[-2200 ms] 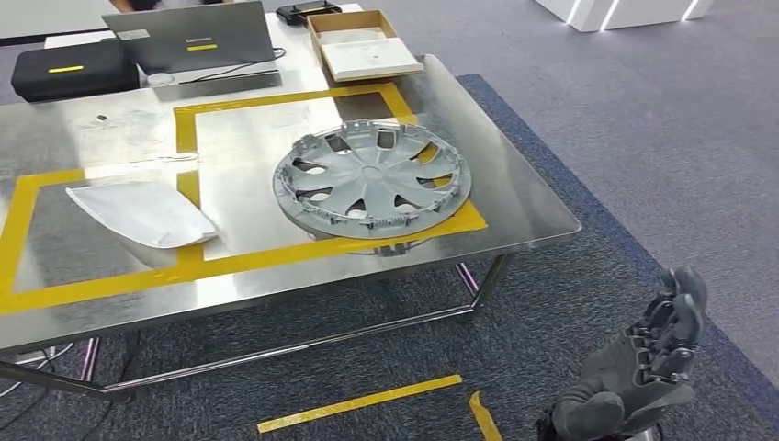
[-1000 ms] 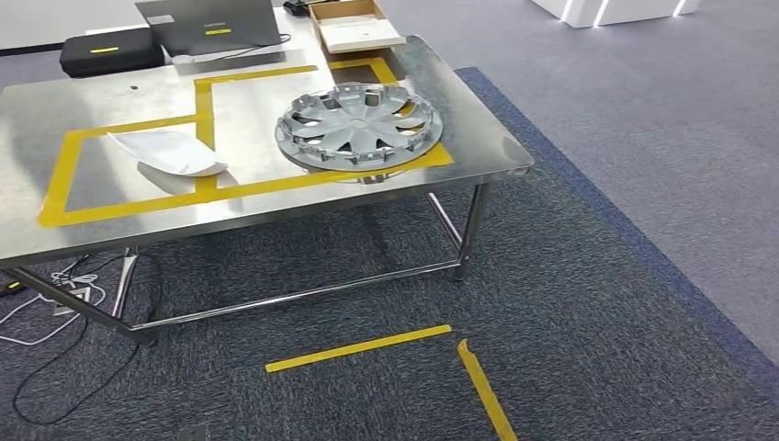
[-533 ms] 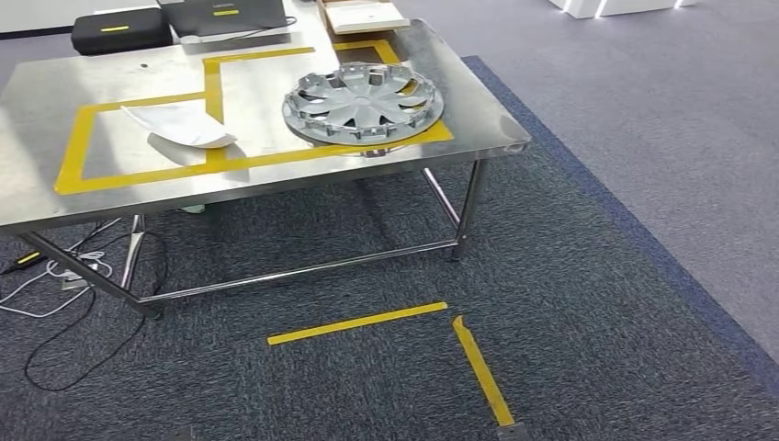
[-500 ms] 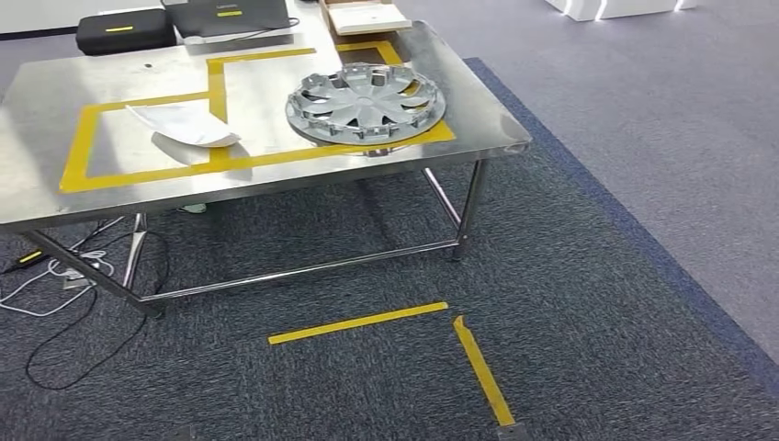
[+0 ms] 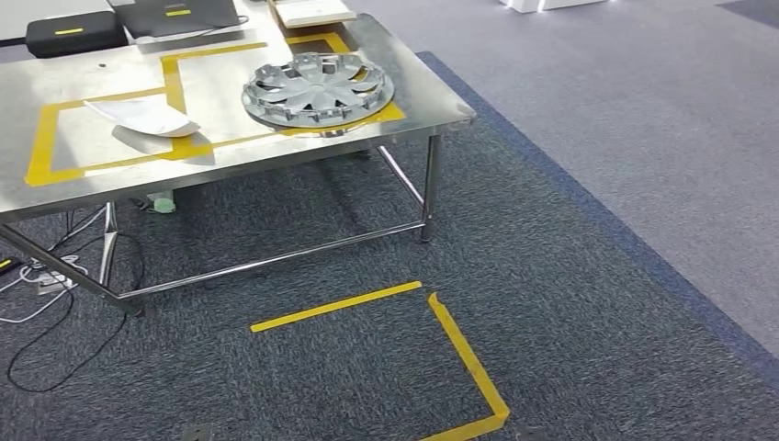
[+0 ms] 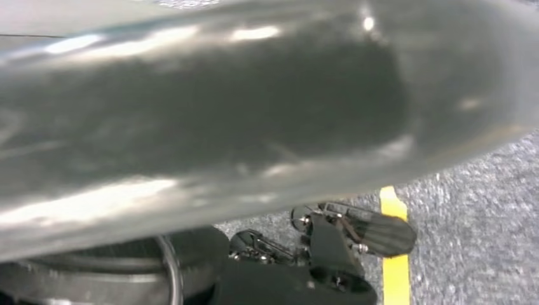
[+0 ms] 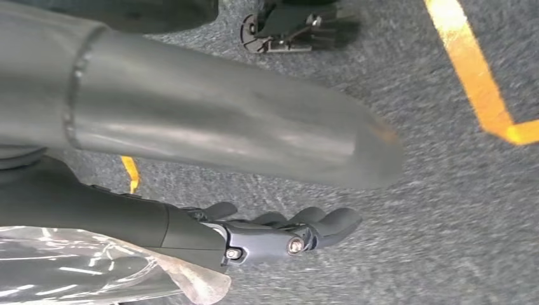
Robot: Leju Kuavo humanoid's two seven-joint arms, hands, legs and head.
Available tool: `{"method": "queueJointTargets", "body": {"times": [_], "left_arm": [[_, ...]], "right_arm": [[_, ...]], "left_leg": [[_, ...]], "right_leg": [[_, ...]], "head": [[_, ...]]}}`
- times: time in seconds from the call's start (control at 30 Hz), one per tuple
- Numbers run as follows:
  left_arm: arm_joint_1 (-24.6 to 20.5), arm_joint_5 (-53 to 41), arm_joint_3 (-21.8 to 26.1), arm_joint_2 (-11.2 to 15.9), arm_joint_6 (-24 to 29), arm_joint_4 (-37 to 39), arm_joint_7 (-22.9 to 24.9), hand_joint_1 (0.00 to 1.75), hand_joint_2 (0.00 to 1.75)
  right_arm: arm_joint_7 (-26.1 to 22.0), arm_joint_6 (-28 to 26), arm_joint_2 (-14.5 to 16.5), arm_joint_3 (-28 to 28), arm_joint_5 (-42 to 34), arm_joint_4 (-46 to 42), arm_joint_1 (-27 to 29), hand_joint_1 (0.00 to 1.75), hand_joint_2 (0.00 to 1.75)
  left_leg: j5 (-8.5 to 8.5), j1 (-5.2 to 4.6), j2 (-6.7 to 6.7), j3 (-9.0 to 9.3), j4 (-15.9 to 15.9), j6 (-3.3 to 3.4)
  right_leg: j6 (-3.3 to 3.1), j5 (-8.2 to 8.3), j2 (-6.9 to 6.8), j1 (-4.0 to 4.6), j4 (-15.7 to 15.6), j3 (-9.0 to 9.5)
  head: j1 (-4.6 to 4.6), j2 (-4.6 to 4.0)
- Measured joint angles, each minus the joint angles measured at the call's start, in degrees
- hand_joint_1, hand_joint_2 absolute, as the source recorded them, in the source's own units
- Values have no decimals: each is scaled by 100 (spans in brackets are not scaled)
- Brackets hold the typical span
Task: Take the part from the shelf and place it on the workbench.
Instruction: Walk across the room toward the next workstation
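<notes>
On the bench (image 5: 424,89) we are seeing a white panel (image 5: 142,117) lying toward the left edge and the hubcap (image 5: 318,89) resting near the front right corner. Our left hand (image 6: 254,114) is showing open, with its fingers visible. Our right hand (image 7: 279,238) is hanging over carpet (image 7: 445,222), fingers loosely spread and holding nothing.

A workshop or test lab is suggested by a steel workbench (image 5: 432,96), yellow floor tape (image 5: 459,354) and grey carpet (image 5: 597,276).
</notes>
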Motion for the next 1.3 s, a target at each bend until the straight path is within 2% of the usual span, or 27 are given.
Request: {"method": "queueJointTargets", "body": {"times": [0.07, 0.13, 0.17, 0.2, 0.23, 0.27, 0.3, 0.37, 0.4, 0.43, 0.47, 0.5, 0.57, 0.63, 0.7, 0.77, 0.83, 0.87, 0.9, 0.97, 1.03, 1.1, 1.17, 1.2, 1.23, 1.27, 1.3], "left_arm": [[-2, -22, -33, -9, -1, 0, -80, 0, 0], [17, -25, -56, -26, -5, 0, -194, 0, 0], [25, -23, -64, -38, -10, 0, -252, 0, 0], [29, -23, -69, -51, -14, 0, -309, 0, 0], [28, -24, -75, -67, -16, 0, -359, 0, 0], [27, -27, -85, -85, -14, 0, -399, 0, 0], [27, -32, -93, -103, -6, 0, -429, 0, 0], [34, -41, -106, -132, 23, 1, -459, 0, 0], [43, -45, -108, -142, 51, 2, -465, 0, 0], [49, -45, -110, -148, 93, 3, -462, 0, 0], [50, -41, -110, -155, 150, 4, -444, 0, 0], [41, -37, -110, -155, 206, 4, -418, 0, 0], [14, -26, -109, -148, 304, 3, -346, 0, 0], [17, -4, -109, -130, 368, 2, -298, 0, 0], [29, 16, -109, -119, 396, 2, -283, 0, 0], [30, 20, -109, -118, 397, 2, -283, 0, 0], [44, 170, -63, -94, 478, 3, -343, 0, 0], [55, 355, 69, -49, 627, 4, -374, 0, 0], [68, 546, 218, 4, 784, 4, -384, 0, 0], [86, 814, 508, 110, 1056, 4, -322, 0, 0], [95, 926, 631, 155, 1110, 1, -318, 0, 0], [100, 1070, 772, 174, 1098, -4, -446, 0, 0], [125, 1220, 929, 177, 1011, -9, -650, 0, 0], [144, 1306, 1009, 172, 952, -11, -761, 0, 0], [160, 1411, 1096, 163, 896, -14, -874, 0, 0], [170, 1530, 1193, 145, 846, -17, -985, 0, 0], [176, 1646, 1301, 122, 798, -21, -1095, 0, 0]], "right_arm": [[8, 11, 9, -40, 1, 12, 33, 0, 0], [56, 33, 19, -55, 20, 23, 34, 0, 0], [97, 46, 22, -58, 37, 26, 32, 0, 0], [143, 59, 22, -61, 53, 29, 36, 0, 0], [184, 75, 20, -65, 72, 31, 43, 0, 0], [216, 94, 18, -70, 90, 32, 50, 0, 0], [238, 116, 16, -73, 106, 32, 56, 0, 0], [271, 154, 19, -82, 118, 37, 49, 0, 0], [291, 173, 19, -90, 114, 40, 41, 0, 0], [310, 196, 20, -99, 105, 43, 35, 0, 0], [327, 224, 17, -112, 97, 43, 34, 0, 0], [330, 252, 15, -129, 91, 43, 41, 0, 0], [261, 290, 6, -174, 76, 43, 43, 0, 0], [122, 298, -8, -218, 13, 43, 18, 0, 0], [46, 299, -15, -236, -38, 43, 3, 0, 0], [38, 298, -16, -238, -45, 43, 2, 0, 0], [-237, 290, -22, -345, -294, 37, -3, 0, 0], [-699, 315, -41, -616, -640, 30, -22, 0, 0], [-1180, 343, -61, -915, -986, 23, -58, 0, 0], [-1898, 421, -98, -1475, -1449, 15, -145, 0, 0], [-1894, 454, -102, -1631, -1467, 15, -177, 0, 0], [-1767, 472, -93, -1738, -1474, 18, -175, 0, 0], [-1581, 465, -62, -1810, -1468, 20, -194, 0, 0], [-1474, 454, -43, -1837, -1446, 20, -206, 0, 0], [-1347, 440, -25, -1856, -1401, 22, -211, 0, 0], [-1205, 423, -13, -1868, -1328, 25, -208, 0, 0], [-1048, 406, -8, -1869, -1218, 30, -199, 0, 0]], "left_leg": [[-287, 34, -214, -75, 282, -86], [-783, 55, -443, -260, 963, -145], [-958, 58, -477, -346, 1313, -152], [-1022, 58, -490, -377, 1531, -146], [-971, 58, -498, -327, 1552, -128], [-815, 57, -524, -182, 1339, -99], [-608, 54, -605, 17, 976, -58], [-347, 57, -868, 357, 330, 25], [-304, 53, -962, 430, 174, 49], [-313, 49, -985, 447, 138, 58], [-294, 44, -931, 451, 91, 57], [-313, 51, -858, 477, 3, 68], [-338, 79, -723, 532, -179, 107], [-345, 90, -612, 547, -243, 135], [-348, 89, -557, 544, -242, 138], [-348, 89, -551, 544, -242, 139], [-353, 86, -471, 546, -239, 137], [-375, 85, -358, 550, -214, 111], [-406, 73, -233, 547, -172, 73], [-457, 48, -5, 544, -94, -11], [-477, 42, 93, 547, -69, -53], [-657, 67, -70, 488, 127, -107], [-1054, 86, -361, 238, 760, -145], [-1240, 89, -441, 72, 1159, -147], [-1339, 89, -477, -56, 1463, -140], [-1327, 88, -498, -112, 1595, -125], [-1197, 88, -520, -67, 1495, -98]], "right_leg": [[-89, 67, 78, -12, 0, -49], [-139, 135, 181, -9, 9, -112], [-149, 163, 245, -2, 16, -142], [-150, 185, 310, 6, 24, -160], [-148, 199, 378, 14, 34, -166], [-145, 209, 449, 21, 48, -164], [-141, 214, 522, 25, 64, -163], [-117, 223, 669, 22, 97, -210], [-91, 235, 740, 8, 107, -241], [-58, 253, 811, -8, 110, -273], [-23, 268, 888, -21, 108, -292], [8, 256, 895, -29, 123, -337], [66, 96, 690, -20, 353, -518], [117, -172, 421, -19, 876, -810], [137, -300, 364, -24, 1186, -966], [139, -310, 362, -25, 1216, -981], [160, -357, 342, -33, 1492, -1137], [181, -176, 216, -40, 1260, -1054], [170, 10, 87, -36, 999, -954], [101, 414, -108, -14, 261, -641], [1, 430, -3, 0, 261, -661], [-71, 465, 111, -15, 255, -680], [-129, 502, 239, -23, 253, -712], [-150, 516, 315, -19, 254, -729], [-163, 527, 396, -12, 256, -742], [-170, 536, 479, -4, 258, -748], [-171, 543, 562, 4, 261, -749]], "head": [[-1, 0], [-4, 0], [-5, 0], [-3, 0], [-2, 0], [-2, 0], [-2, 0], [4, 0], [4, 0], [3, 0], [-3, 0], [-7, 0], [27, 0], [70, 0], [80, 0], [80, 0], [77, 0], [76, 0], [78, 0], [77, 0], [76, 0], [66, 0], [50, 0], [47, 0], [48, 0], [48, 0], [49, 0]]}}
